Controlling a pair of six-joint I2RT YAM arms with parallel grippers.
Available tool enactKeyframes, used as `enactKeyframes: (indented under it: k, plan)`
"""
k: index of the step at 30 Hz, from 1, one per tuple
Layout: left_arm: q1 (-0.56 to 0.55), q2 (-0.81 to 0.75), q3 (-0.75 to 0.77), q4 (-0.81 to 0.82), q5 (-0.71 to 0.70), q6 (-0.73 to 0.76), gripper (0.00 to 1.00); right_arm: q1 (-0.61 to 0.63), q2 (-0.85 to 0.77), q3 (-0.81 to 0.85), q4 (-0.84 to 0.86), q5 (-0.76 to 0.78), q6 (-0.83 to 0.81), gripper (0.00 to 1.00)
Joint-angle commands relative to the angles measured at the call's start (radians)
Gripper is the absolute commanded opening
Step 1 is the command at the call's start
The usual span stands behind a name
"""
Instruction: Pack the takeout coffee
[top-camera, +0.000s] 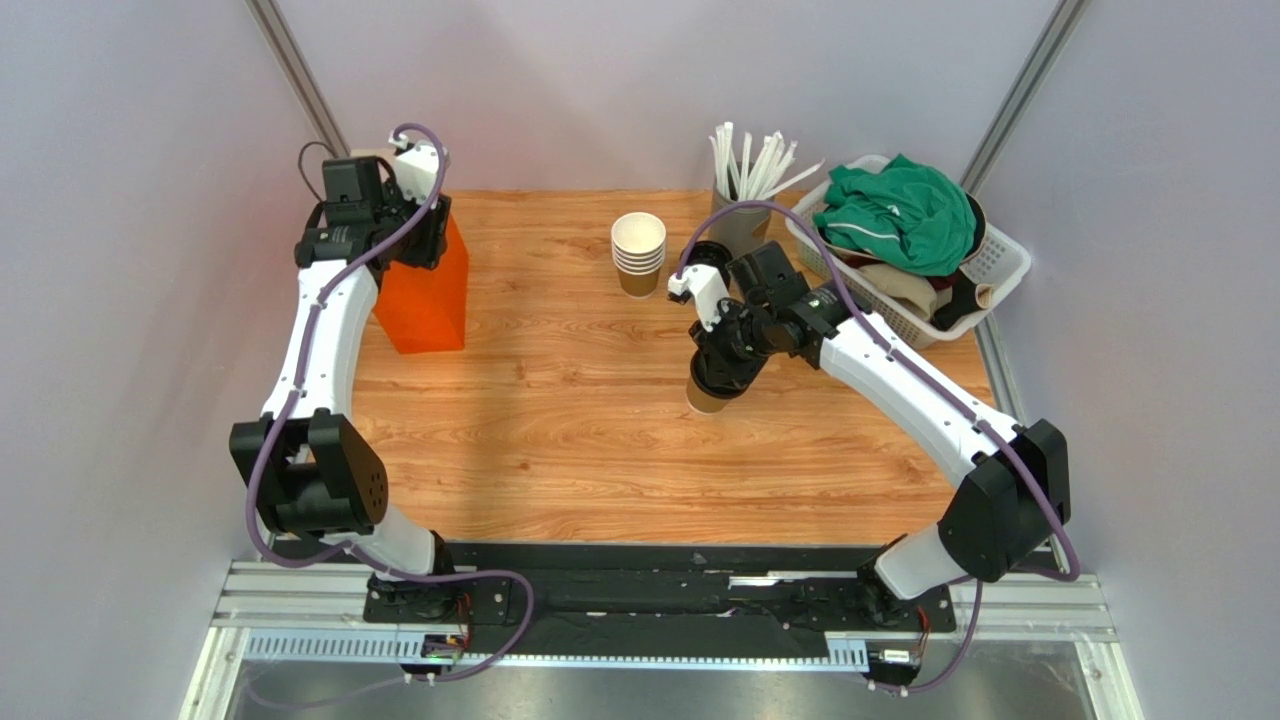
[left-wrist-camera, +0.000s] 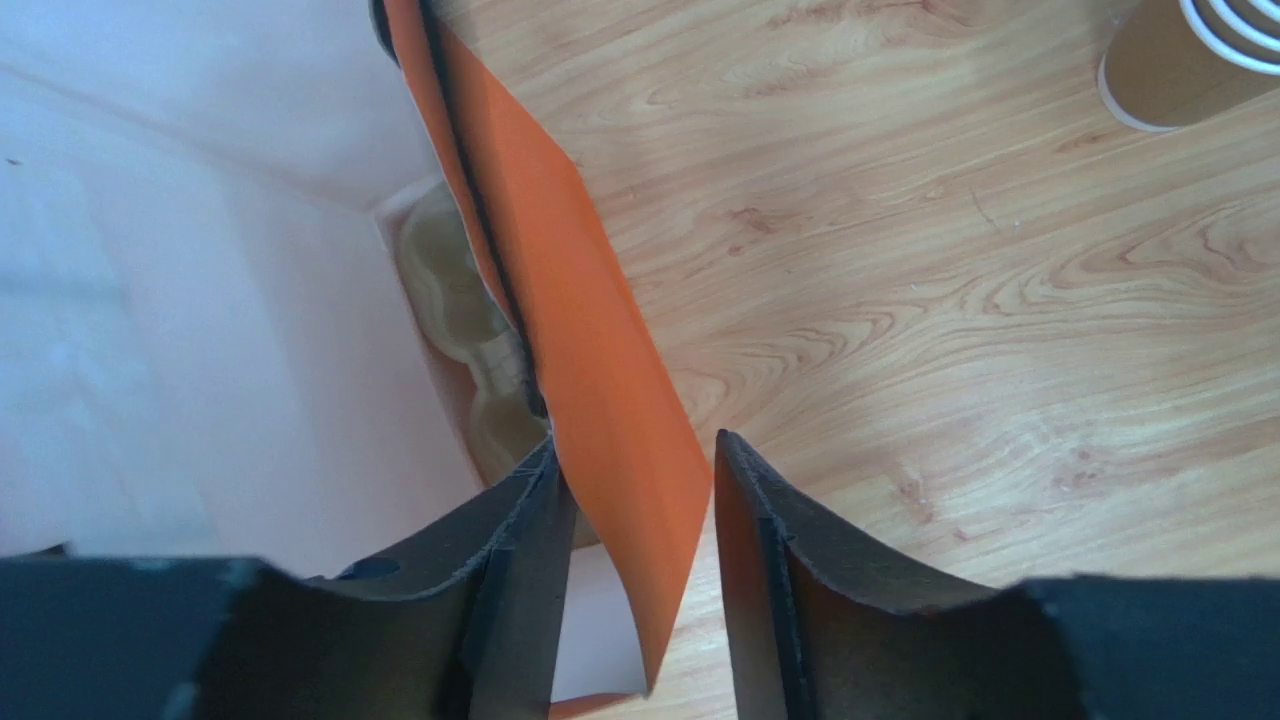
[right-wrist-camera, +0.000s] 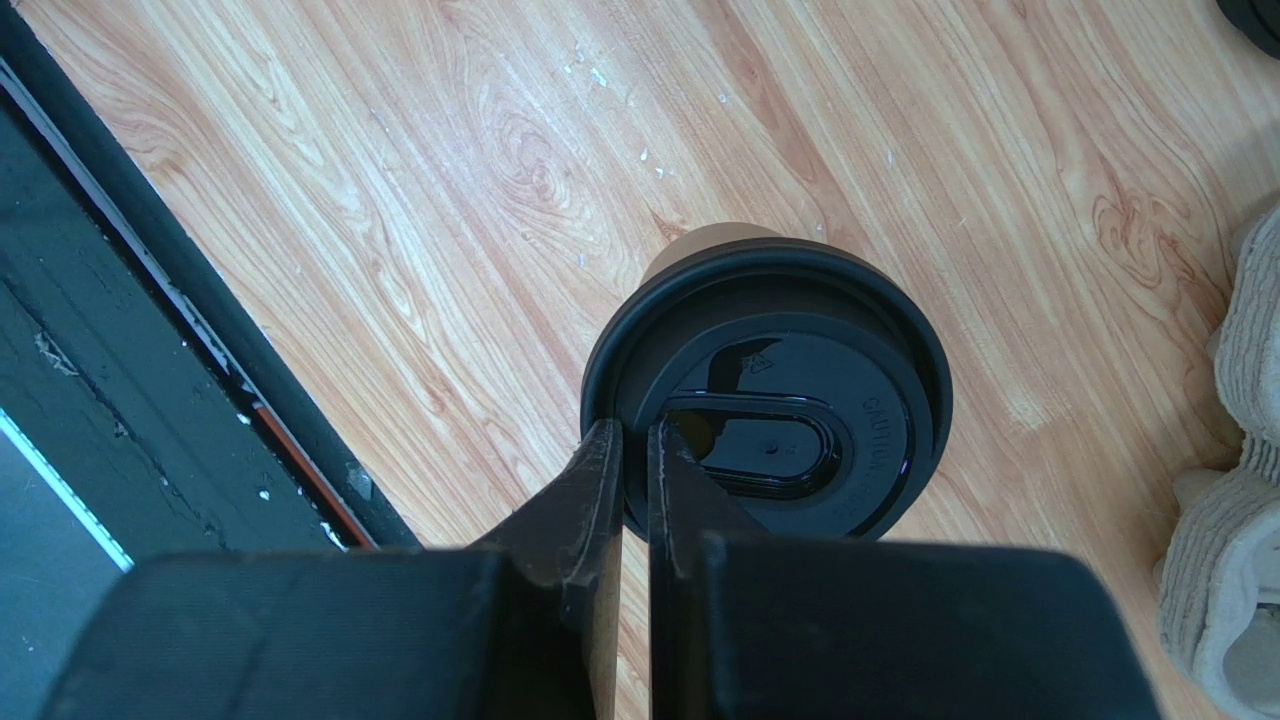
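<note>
The table (top-camera: 571, 435) is a flat rectangle of pale wood-grain laminate with a smooth, faintly glossy face. At its ten o'clock corner stands the bag (top-camera: 425, 300), an upright, crisp-folded orange paper box with a white inside; from the left wrist view a tan moulded pulp tray (left-wrist-camera: 458, 300) lies at its bottom. At two o'clock sits a white slotted plastic basket (top-camera: 999, 267), heaped with a crumpled green cloth (top-camera: 902, 210) over darker and beige fabric. Just beside it, toward twelve o'clock, a holder of thin white straws (top-camera: 751, 158) fans upward, and at twelve o'clock a nested stack of cups (top-camera: 639, 252), brown paper outside and cream inside, stands lidless. The takeout coffee (top-camera: 706, 398) hangs tilted from the right pincer above the table, a little toward three o'clock from centre: a small tan paper cup capped by a round, shiny black plastic lid (right-wrist-camera: 842, 405) with a raised rim and an oval recess. The left arm (top-camera: 323, 345), white shells with black joints, reaches from its base at seven o'clock straight up to the bag, wrist bent downward; the left pincer (left-wrist-camera: 639, 447) straddles the bag's near wall, one finger inside against the paper, the other outside with a sliver of gap, so it is released rather than clamped. The right arm (top-camera: 902, 375) slants from five o'clock toward the centre, wrist pointing down over the cup; the right pincer (right-wrist-camera: 634, 435) is clenched on the lid's rim, grasping the takeout coffee at the edge nearest the arm.
</note>
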Motion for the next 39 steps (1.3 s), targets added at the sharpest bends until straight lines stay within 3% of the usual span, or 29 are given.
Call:
enactKeyframes:
  k: [1,5,10,18,27,31,39]
  plan:
    - [0.007,-0.016,-0.018,0.028,0.029,-0.002,0.37,-0.009,-0.032,-0.004,0.031,-0.022,-0.018,0.0]
    - [0.005,-0.041,-0.028,0.011,0.057,-0.002,0.23,-0.015,-0.039,0.002,0.036,-0.022,-0.01,0.0]
    - [0.008,-0.085,-0.045,-0.029,0.135,0.001,0.16,-0.039,-0.041,0.018,0.036,-0.019,0.001,0.0]
    - [-0.011,-0.192,-0.081,-0.113,0.336,0.034,0.2,-0.055,-0.061,0.042,0.036,-0.005,0.007,0.0]
    - [-0.232,-0.347,-0.202,-0.205,0.336,0.103,0.26,-0.11,-0.073,0.094,0.024,-0.008,0.01,0.0]
    - [-0.335,-0.392,-0.249,-0.227,0.337,0.11,0.26,-0.14,-0.052,0.236,-0.025,0.01,-0.016,0.0]
    - [-0.439,-0.426,-0.26,-0.259,0.374,0.094,0.27,-0.162,0.026,0.571,-0.122,0.056,-0.037,0.0]
